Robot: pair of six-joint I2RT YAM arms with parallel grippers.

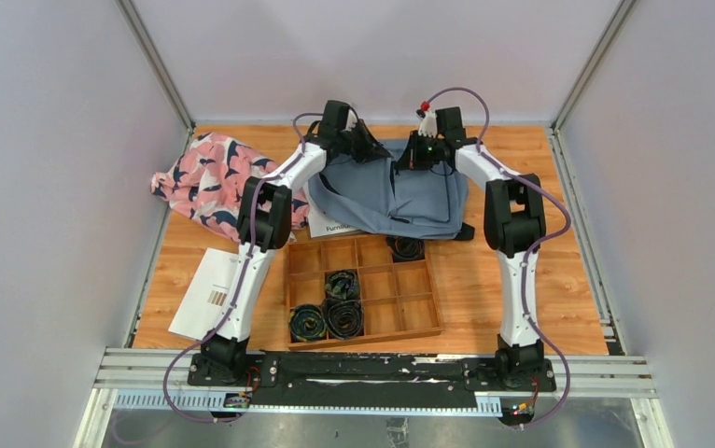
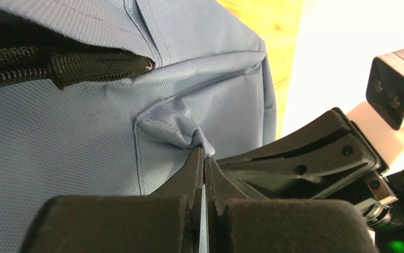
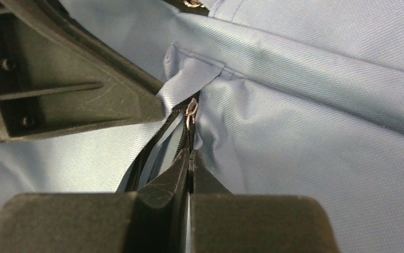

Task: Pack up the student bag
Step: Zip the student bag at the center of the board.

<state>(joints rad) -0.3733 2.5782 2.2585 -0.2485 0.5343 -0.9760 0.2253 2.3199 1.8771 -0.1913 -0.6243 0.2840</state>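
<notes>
Wooden tray (image 1: pixel 410 313) sits near you on the bench (image 1: pixel 484 289). Behind it, far back, lies the blue bag (image 1: pixel 400 201). Your left pincer (image 2: pixel 204 153) pinches a fold of the bag. Your right pincer (image 3: pixel 189 155) is closed tight, right by the zip pull (image 3: pixel 191 110).

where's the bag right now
In the top view the bag lies at the far middle of the table, just behind the tray, with the pink cloth to its left.
</notes>
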